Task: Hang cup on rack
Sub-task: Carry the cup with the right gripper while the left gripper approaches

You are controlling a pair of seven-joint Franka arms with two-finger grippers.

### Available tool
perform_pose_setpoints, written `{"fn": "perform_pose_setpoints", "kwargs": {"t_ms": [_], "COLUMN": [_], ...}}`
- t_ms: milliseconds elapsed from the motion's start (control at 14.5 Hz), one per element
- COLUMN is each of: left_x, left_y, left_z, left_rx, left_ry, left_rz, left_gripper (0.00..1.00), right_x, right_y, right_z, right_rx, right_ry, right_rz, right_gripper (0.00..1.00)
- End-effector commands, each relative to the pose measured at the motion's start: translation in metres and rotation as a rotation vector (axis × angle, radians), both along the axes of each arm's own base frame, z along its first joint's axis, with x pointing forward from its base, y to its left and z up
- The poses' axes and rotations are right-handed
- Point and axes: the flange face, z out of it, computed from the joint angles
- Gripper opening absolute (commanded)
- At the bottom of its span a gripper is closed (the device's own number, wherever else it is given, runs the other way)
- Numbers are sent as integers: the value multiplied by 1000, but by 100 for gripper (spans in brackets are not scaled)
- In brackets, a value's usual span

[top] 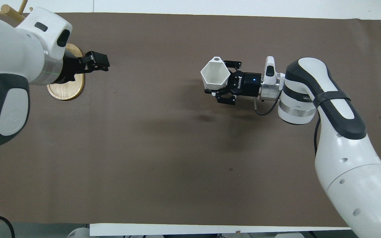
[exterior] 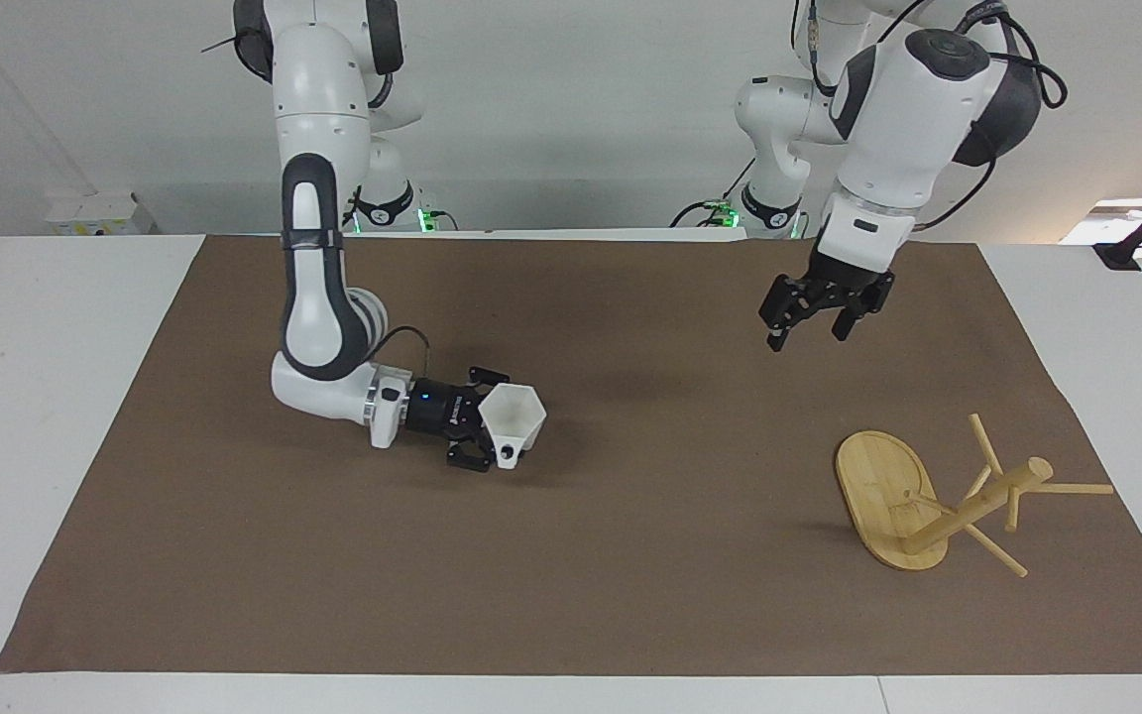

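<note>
One cup (exterior: 514, 417) in right claw (exterior: 484, 428)

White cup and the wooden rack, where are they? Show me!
small white faceted plastic cup (exterior: 514, 416): facing view, on its side wall.
light bamboo rack (exterior: 878, 486): facing view, on its flat oval base.

The cup (exterior: 513, 419) held in the right gripper (exterior: 480, 433) looks like matt white plastic with flat, smooth facets. The rack (exterior: 928, 506) is pale wood, smooth and lightly sheened. Under both hands, the brown mat (exterior: 571, 555) looks matt and paper-like. The arms' shells are glossy white.
</note>
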Motion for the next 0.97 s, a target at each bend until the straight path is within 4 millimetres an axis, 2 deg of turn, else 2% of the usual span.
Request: {"fn": "perform_pose_setpoints", "kwargs": {"t_ms": [0,69,138,207,276,414,621,897], "left_x": [-3,-3,-5,-6,-3,-1,1,-1], "left_y": [-37,-57,-86,-106,-114,-117,-124,-112], "left_z": [-3,-12,-27,-40,-42,-54,-82,-96], "left_rx": [-92,-117,-146,-157,-161,-148,-122,-83], "left_ry": [-6,-13,-28,-26,-26,-8,21,63], "left_rz": [-9,1,20,26,23,24,18,-2], "left_gripper": [99,99,99,99,99,99,95,90], "right_x": [-3,-8,-9,-12,-16,-24,-26,-26], "right_y": [43,58,62,70,77,100,108,107], "right_z": [16,17,16,16,15,19,22,25], "right_rx": [46,46,15,-23,-36,-47,-88,-86], "right_ry": [29,20,12,5,4,-13,-34,-41], "right_rz": [-51,-52,-70,-84,-86,-64,-83,-84], "right_gripper": [24,24,24,24,24,24,24,24]}}
